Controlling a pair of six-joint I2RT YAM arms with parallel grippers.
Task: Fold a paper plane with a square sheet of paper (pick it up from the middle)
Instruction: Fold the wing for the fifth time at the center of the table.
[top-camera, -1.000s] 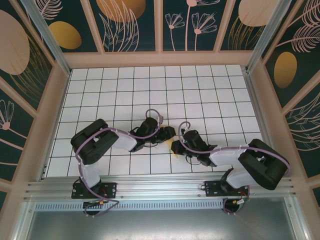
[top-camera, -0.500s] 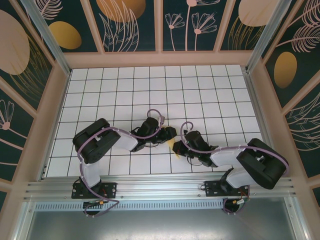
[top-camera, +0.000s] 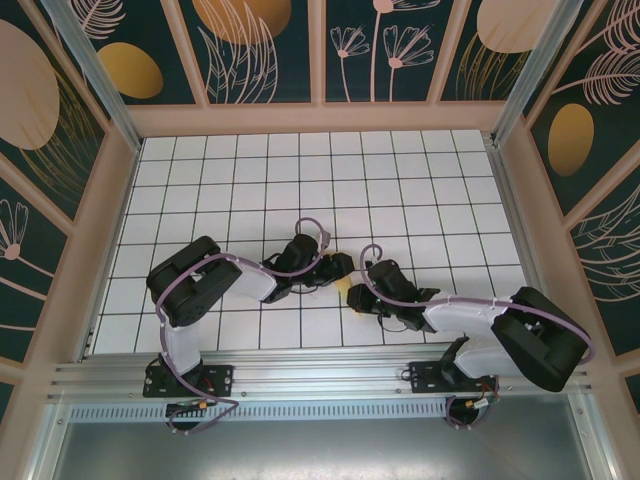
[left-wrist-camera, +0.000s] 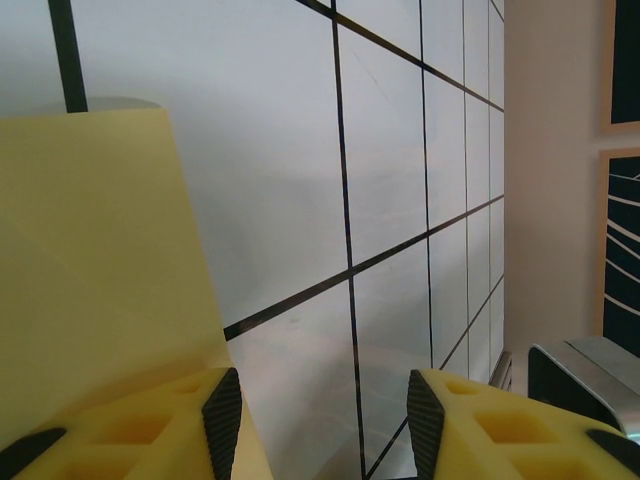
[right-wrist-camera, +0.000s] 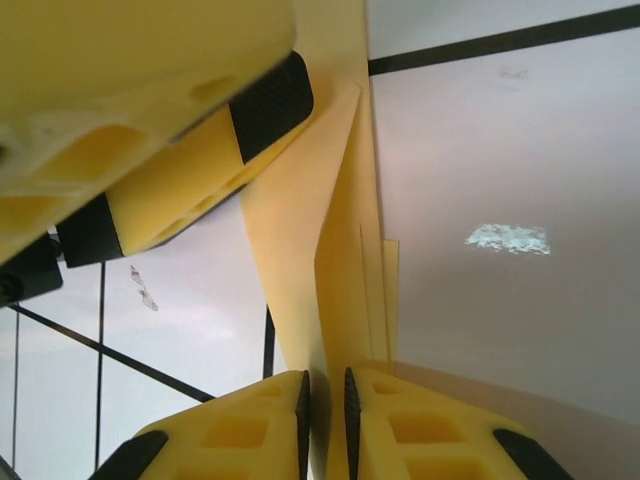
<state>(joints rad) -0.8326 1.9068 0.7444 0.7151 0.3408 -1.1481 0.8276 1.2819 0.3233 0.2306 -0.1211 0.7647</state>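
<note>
Two arms meet over the white grid table (top-camera: 300, 170), where the part-folded paper plane (right-wrist-camera: 312, 230) stands on edge in the right gripper (right-wrist-camera: 326, 408). Its two pads are pressed nearly together, with the yellow layers sandwiched in the narrow slot between them. From that pinch the paper's long axis runs straight out ahead of the right gripper, its creased edges fanning slightly towards the left gripper (left-wrist-camera: 322, 425), which sits just beyond the right gripper and faces it. The left jaws stand spread with bare table showing between them. The sheet lies flat against the outer side of one finger (left-wrist-camera: 140, 435) rather than inside the gap, so this arm holds nothing. Seen from the right wrist, that same finger hangs just above and to one side of the paper's far end, close to it, though whether it touches cannot be told. The right gripper is plainly the nearer, and for now it alone carries the paper. Any next crease would seem to depend on the left jaws coming across to straddle that far end.
</note>
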